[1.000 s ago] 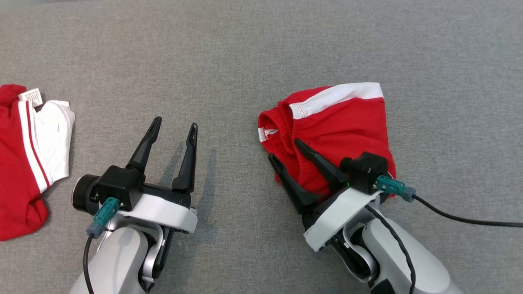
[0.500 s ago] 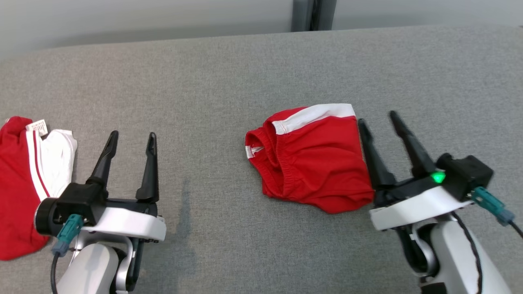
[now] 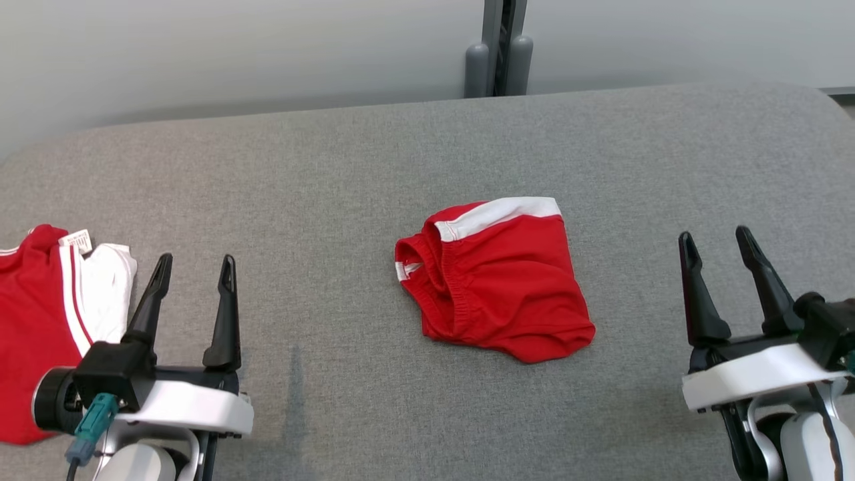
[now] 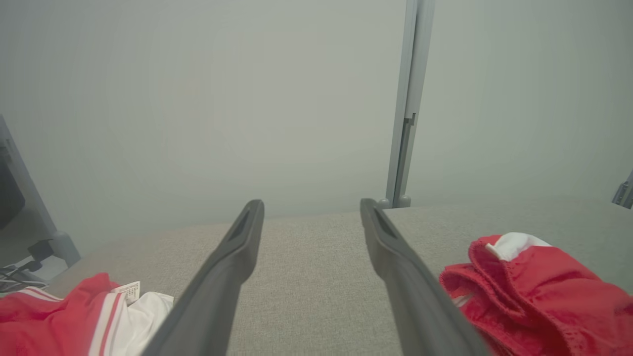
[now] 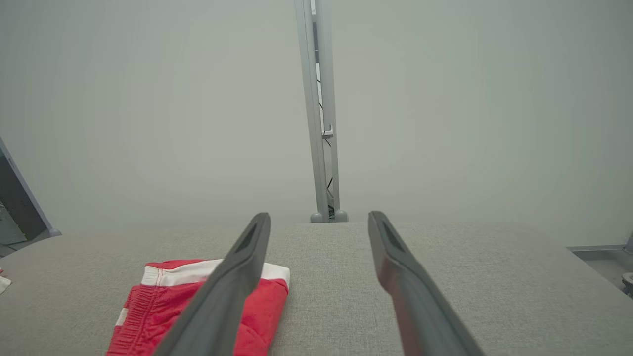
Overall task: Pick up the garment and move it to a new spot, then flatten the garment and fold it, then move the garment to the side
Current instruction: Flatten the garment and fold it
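Centrally, red garment (image 3: pixel 501 287) lies on grey surface (image 3: pixel 334 174), pale wall (image 3: pixel 234 53) behind

Head camera high, angled down over the grey surface (image 3: pixel 334 167), both wrist cameras low, near it, facing the far wall (image 4: pixel 198 99), all three sharing the red garment (image 3: pixel 494 287).

Grey fabric table (image 3: pixel 334 167); red-and-white shirt (image 3: pixel 33 334) at its left edge; grey post (image 3: pixel 492 33) behind
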Available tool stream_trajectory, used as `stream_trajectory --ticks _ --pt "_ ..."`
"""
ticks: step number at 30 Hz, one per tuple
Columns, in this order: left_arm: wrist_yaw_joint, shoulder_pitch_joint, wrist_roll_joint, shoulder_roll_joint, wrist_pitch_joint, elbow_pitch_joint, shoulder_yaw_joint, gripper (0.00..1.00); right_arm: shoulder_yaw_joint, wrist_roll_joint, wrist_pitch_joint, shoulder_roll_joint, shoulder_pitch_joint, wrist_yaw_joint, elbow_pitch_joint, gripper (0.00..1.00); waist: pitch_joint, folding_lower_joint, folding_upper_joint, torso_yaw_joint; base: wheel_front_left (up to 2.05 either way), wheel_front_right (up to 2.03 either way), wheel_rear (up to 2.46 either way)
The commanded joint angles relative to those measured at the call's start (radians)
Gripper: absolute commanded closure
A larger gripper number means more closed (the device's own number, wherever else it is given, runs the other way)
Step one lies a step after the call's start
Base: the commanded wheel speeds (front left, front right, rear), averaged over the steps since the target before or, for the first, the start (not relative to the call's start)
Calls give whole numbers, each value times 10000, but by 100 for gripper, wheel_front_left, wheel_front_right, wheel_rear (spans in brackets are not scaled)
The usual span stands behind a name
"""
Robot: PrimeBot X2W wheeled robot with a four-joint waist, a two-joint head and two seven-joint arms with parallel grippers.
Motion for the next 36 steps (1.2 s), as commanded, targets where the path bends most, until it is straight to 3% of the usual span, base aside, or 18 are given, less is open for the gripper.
stream_trajectory --ticks 1,18,36 --pt "63 120 -10 72 12 -50 23 0 -39 -3 47 -34 121 0 -53 0 -94 0 0 -23 0 0 0" --pt "126 1368 -193 332 64 -122 -148 0 -227 -106 786 -39 1702 0 -411 0 -1339 0 0 176 0 0 0" --pt "-112 1584 -539 610 -102 -12 219 0 -250 -140 989 -91 1813 0 -518 0 -1357 0 0 334 0 0 0"
